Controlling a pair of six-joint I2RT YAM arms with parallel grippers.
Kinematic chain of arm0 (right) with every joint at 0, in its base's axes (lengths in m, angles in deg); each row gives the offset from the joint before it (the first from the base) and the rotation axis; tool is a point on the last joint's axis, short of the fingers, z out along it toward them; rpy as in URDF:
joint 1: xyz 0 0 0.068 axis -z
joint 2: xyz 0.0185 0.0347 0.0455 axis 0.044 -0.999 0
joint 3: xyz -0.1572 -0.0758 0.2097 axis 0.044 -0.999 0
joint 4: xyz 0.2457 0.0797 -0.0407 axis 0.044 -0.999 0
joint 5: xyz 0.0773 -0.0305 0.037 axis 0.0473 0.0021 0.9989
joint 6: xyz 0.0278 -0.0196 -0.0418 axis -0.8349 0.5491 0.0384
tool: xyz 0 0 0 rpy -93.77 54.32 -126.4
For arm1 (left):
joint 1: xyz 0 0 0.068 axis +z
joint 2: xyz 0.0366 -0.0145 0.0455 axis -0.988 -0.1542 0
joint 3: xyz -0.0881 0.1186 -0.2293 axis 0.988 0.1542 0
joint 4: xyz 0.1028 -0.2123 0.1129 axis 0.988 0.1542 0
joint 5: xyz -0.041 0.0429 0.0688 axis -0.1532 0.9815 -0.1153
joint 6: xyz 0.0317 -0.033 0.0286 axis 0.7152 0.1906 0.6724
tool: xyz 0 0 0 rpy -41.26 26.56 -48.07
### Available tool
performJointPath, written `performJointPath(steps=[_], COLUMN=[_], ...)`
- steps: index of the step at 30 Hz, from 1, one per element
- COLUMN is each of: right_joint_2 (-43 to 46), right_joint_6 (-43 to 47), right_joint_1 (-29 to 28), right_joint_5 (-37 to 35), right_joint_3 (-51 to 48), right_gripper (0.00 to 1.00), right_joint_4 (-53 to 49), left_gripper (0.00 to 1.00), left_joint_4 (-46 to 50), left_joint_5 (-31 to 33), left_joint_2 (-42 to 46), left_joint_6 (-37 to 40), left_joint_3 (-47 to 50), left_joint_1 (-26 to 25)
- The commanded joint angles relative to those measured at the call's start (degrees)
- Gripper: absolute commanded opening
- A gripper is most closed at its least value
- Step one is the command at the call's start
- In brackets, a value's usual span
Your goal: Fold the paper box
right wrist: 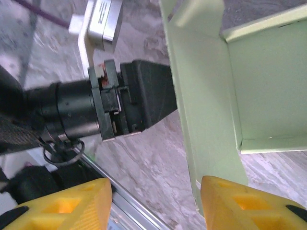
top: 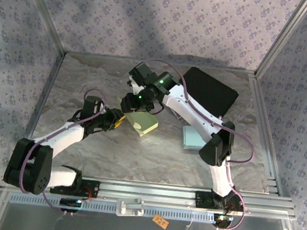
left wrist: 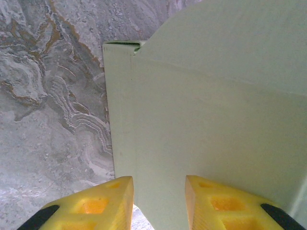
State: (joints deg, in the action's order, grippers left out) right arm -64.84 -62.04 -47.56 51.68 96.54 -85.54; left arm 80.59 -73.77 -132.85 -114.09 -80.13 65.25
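- Paper box [top: 144, 124], half-formed with its walls partly up, is near the middle of the table [top: 91, 81].
- Left pincer [left wrist: 159, 179], at the box's 9 o'clock, shows a narrow gap with a panel running into it; I cannot tell whether it pinches.
- Right pincer [right wrist: 157, 187], at 12 o'clock, gapes wide and holds nothing, beside a loose flap [right wrist: 201, 105].
- I'd steady the 9 o'clock side, then press that flap along its crease, not mid-panel.
- No print on the box; the orange tag [top: 160, 221] at 6 o'clock is unreadable.

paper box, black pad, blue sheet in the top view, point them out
paper box [top: 143, 124]: top view, its flat upper face
black pad [top: 211, 91]: top view, its middle
blue sheet [top: 192, 138]: top view, its bare left part
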Motion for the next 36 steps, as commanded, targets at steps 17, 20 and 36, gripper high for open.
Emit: performJointPath(steps=[17, 20, 36], right_joint_2=[-12.9, -11.3, 1.0], right_joint_6=[2.4, 0.1, -54.1], right_joint_1=[1.0, 1.0, 1.7], right_joint_5=[-2.1, -3.2, -24.4], right_joint_3=[14.6, 13.5, -0.7], right_gripper=[0.09, 0.0, 0.0], right_joint_4=[-7.4, -5.5, 0.3], left_gripper=[0.35, 0.37, 0.37], left_joint_4=[2.4, 8.0, 40.5], left_joint_5=[0.1, 2.8, 13.0], left_joint_2=[-0.7, 1.4, 18.8], left_joint_6=[2.1, 3.8, 18.2], left_joint_3=[-3.1, -5.7, -15.1], left_joint_1=[-0.5, -0.9, -2.9])
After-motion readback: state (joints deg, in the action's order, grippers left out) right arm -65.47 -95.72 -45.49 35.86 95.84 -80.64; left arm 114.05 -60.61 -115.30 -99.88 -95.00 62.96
